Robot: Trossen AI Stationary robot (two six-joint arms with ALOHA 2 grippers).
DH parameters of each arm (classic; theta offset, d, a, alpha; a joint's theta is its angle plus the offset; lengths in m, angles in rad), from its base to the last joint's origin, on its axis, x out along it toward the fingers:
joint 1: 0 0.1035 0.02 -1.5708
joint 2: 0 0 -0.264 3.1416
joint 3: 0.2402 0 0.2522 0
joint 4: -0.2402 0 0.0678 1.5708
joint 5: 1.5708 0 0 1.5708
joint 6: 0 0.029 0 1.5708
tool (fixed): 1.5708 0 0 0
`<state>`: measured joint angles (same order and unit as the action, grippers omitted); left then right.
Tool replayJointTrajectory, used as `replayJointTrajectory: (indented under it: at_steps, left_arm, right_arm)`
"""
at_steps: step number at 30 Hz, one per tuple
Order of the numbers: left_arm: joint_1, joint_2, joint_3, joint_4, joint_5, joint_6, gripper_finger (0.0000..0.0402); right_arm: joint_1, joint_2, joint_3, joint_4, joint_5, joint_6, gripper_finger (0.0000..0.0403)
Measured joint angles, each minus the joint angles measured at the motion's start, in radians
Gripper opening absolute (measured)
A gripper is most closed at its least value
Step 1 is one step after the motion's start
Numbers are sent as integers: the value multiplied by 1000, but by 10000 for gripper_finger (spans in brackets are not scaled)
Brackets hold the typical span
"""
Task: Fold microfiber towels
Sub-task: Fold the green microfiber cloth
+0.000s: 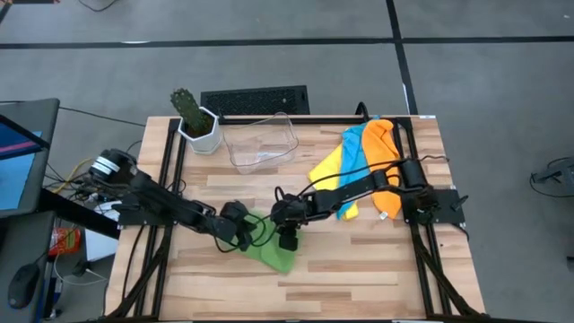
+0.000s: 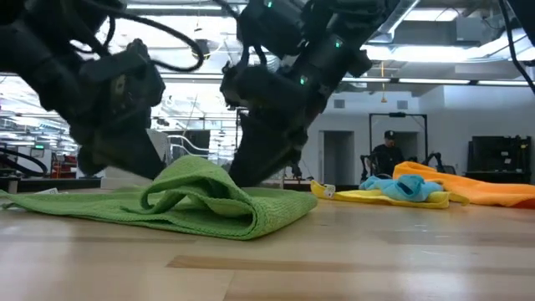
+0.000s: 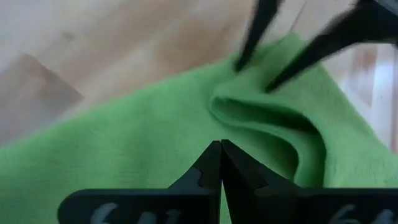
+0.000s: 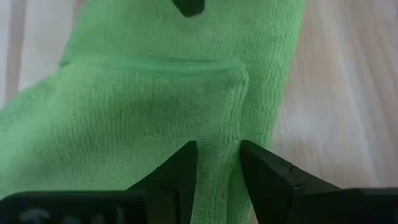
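The green towel [image 1: 273, 251] lies on the wooden table near the middle front, partly folded, with a raised fold [image 2: 192, 180] between my grippers. My left gripper [image 3: 221, 149] is shut, its tips over the towel's left part [image 1: 244, 235]. My right gripper [image 4: 219, 163] stands at the towel's right part [image 1: 287, 240], still partly open with a ridge of cloth in its gap. The yellow [image 1: 327, 166], light blue [image 1: 354, 148] and orange [image 1: 381, 148] towels lie in a heap at the back right. My left gripper's shut fingertips point down at the green towel's flat surface [image 3: 186, 134]; I cannot tell whether they touch it. My right gripper is closing on a raised ridge of the green towel [image 4: 233, 124] between its two fingers, coming slanting from above. The ridge runs along the fingers. The rest of the towel lies slack on the table.
A clear plastic bin [image 1: 260, 139] and a cactus in a white pot [image 1: 195, 121] stand at the table's far edge. Bare wood lies in front of the green towel. A person [image 2: 386, 150] stands far back in the room.
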<state>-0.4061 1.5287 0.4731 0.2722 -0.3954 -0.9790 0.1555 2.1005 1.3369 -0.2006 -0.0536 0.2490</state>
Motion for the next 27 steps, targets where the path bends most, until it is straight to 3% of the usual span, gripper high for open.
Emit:
replayJointTrajectory:
  at_steps: [8, 19, 27]
  left_arm:
    - [0, 59, 0, 41, 26, -13, 0]
    - [0, 60, 0, 9, 15, -6, 0]
    - [0, 60, 0, -4, 1, 5, 0]
  right_arm:
    - [1, -1, -1, -12, -3, 12, 135]
    - [1, -14, -1, -70, -51, 30, 13]
    - [35, -54, 0, -106, -76, 117, 35]
